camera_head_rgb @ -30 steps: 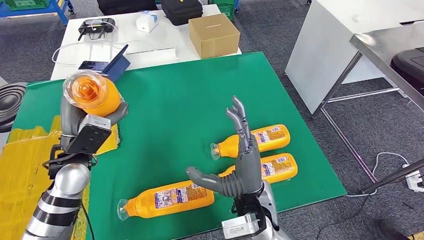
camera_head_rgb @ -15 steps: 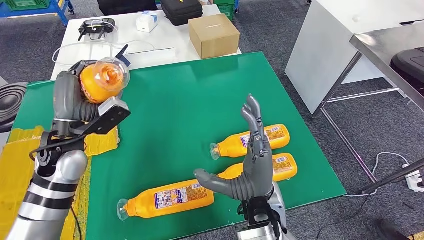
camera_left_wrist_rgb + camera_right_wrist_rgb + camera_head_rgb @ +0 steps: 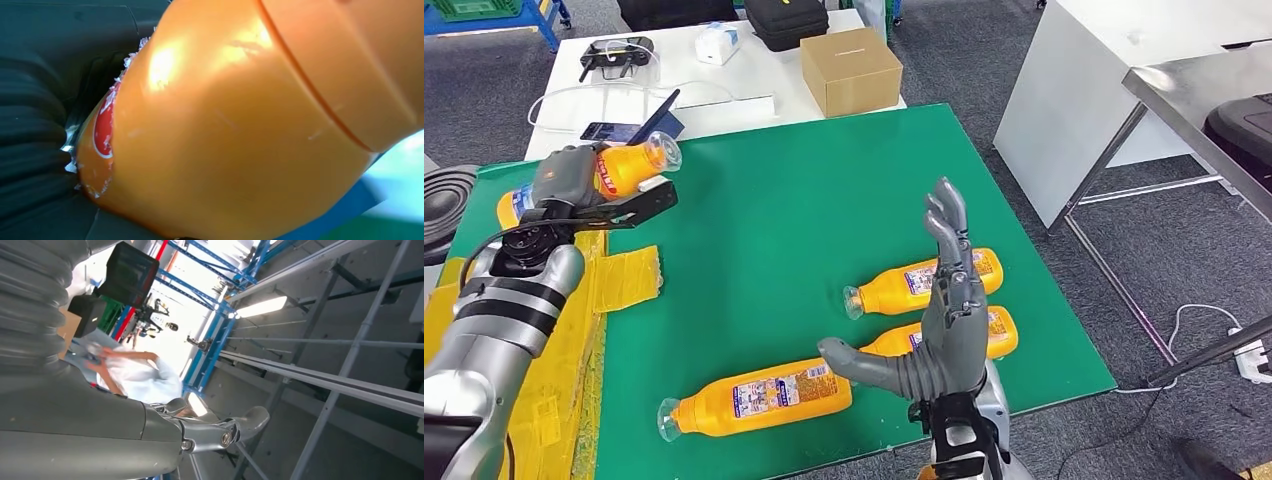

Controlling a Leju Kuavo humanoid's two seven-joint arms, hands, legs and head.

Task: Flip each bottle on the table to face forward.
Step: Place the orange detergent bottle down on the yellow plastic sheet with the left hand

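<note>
My left hand point(image 3: 569, 185) grips an orange bottle point(image 3: 620, 167) above the far left of the green table point(image 3: 764, 220); the bottle lies nearly level, its clear cap towards the table's middle. The left wrist view has the same bottle point(image 3: 240, 115) pressed close against the dark fingers. Three more orange bottles lie on the table: one at the near edge point(image 3: 759, 393), one at the right point(image 3: 904, 285), and one point(image 3: 999, 330) partly behind my right hand point(image 3: 939, 330). That hand stands raised and open, fingers upward, holding nothing; its thumb point(image 3: 220, 432) appears in the right wrist view.
Yellow tape point(image 3: 624, 280) patches the table's left side. Behind it stands a white table point(image 3: 724, 80) with a cardboard box point(image 3: 852, 68), a black case point(image 3: 786, 20), cables and a blue device point(image 3: 639, 130). A metal-legged table point(image 3: 1144, 110) stands right.
My left hand has swung the held bottle from cap-toward-camera down to nearly level and moved it towards the table's far left. My right hand has risen a little and drifted right.
</note>
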